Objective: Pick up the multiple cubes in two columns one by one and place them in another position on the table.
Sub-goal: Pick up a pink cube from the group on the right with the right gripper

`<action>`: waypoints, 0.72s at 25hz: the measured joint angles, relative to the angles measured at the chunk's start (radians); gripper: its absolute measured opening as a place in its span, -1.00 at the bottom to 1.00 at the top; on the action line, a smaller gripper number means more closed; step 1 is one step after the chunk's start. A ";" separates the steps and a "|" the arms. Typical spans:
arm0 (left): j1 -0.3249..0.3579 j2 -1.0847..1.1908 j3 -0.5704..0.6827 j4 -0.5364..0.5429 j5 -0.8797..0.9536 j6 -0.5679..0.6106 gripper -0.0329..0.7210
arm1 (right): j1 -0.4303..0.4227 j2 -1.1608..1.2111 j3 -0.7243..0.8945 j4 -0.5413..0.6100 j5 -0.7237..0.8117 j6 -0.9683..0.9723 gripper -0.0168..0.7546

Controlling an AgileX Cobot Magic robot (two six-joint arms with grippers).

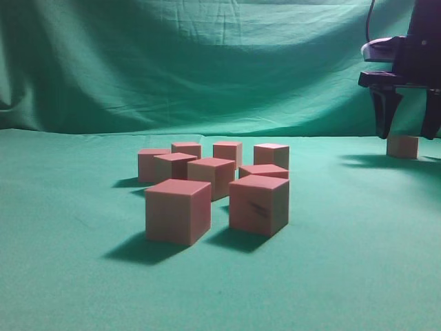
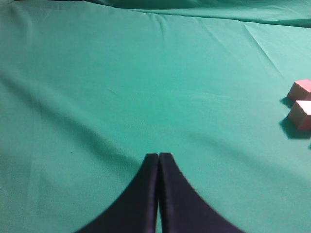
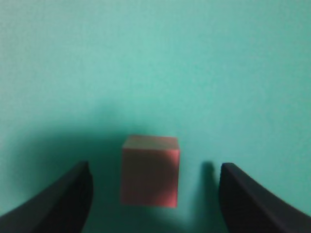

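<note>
Several pinkish-red cubes stand in two columns mid-table, the nearest being a plain cube [image 1: 178,210] and a cube with a dark scuff [image 1: 259,204]. One cube [image 1: 402,146] stands alone on the table [image 1: 69,241] at the far right. My right gripper [image 1: 406,134] hangs just above it, open, fingers either side without touching. The right wrist view shows this cube [image 3: 150,170] between the open jaws [image 3: 153,194]. My left gripper [image 2: 158,158] is shut and empty over bare cloth, out of the exterior view. Two cubes [image 2: 301,114] show at its right edge.
A draped green cloth backdrop [image 1: 207,62] rises behind the table. Teal cloth spreads around the cube group on the left, front and right.
</note>
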 joint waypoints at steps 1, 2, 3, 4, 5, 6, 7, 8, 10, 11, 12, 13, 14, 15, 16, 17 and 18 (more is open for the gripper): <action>0.000 0.000 0.000 0.000 0.000 0.000 -0.91 | 0.000 0.003 0.000 0.000 -0.004 -0.008 0.45; 0.000 0.000 0.000 0.000 0.000 0.000 -0.91 | 0.000 0.007 0.000 0.000 -0.007 -0.011 0.45; 0.000 0.000 0.000 0.000 0.000 0.000 -0.91 | 0.000 0.014 0.000 0.000 -0.012 -0.013 0.45; 0.000 0.000 0.000 0.000 0.000 0.000 -0.91 | 0.000 0.021 0.000 0.000 -0.014 -0.014 0.45; 0.000 0.000 0.000 0.000 0.000 0.000 -0.91 | 0.000 0.027 0.000 0.000 -0.014 -0.014 0.30; 0.000 0.000 0.000 0.000 0.000 0.000 -0.91 | 0.000 0.035 0.000 0.000 -0.014 -0.014 0.22; 0.000 0.000 0.000 0.000 0.000 0.000 -0.91 | 0.000 0.041 0.000 0.000 -0.014 -0.014 0.12; 0.000 0.000 0.000 0.000 0.000 0.000 -0.91 | 0.000 0.045 0.000 0.000 -0.014 -0.014 0.00; 0.000 0.000 0.000 0.000 0.000 0.000 -0.91 | 0.000 0.046 0.000 0.000 -0.012 -0.014 -0.22; 0.000 0.000 0.000 0.000 0.000 0.000 -0.91 | 0.000 0.046 -0.002 0.002 -0.003 -0.014 -0.28; 0.000 0.000 0.000 0.000 0.000 0.000 -0.91 | 0.000 0.046 -0.014 0.004 0.013 -0.014 -0.25; 0.000 0.000 0.000 0.000 0.000 0.000 -0.91 | 0.000 0.046 -0.028 0.010 0.029 -0.014 -0.25; 0.000 0.000 0.000 0.000 0.000 0.000 -0.91 | 0.000 0.043 -0.043 0.020 0.049 -0.014 -0.25; 0.000 0.000 0.000 0.000 0.000 0.000 -0.91 | 0.000 0.036 -0.065 0.032 0.074 -0.014 -0.25; 0.000 0.000 0.000 0.000 0.000 0.000 -0.91 | 0.000 0.029 -0.089 0.047 0.101 -0.014 -0.25; 0.000 0.000 0.000 0.000 0.000 0.000 -0.91 | 0.000 0.018 -0.112 0.062 0.117 -0.014 -0.25; 0.000 0.000 0.000 0.000 0.000 0.000 -0.91 | 0.000 0.007 -0.141 0.079 0.127 -0.014 -0.25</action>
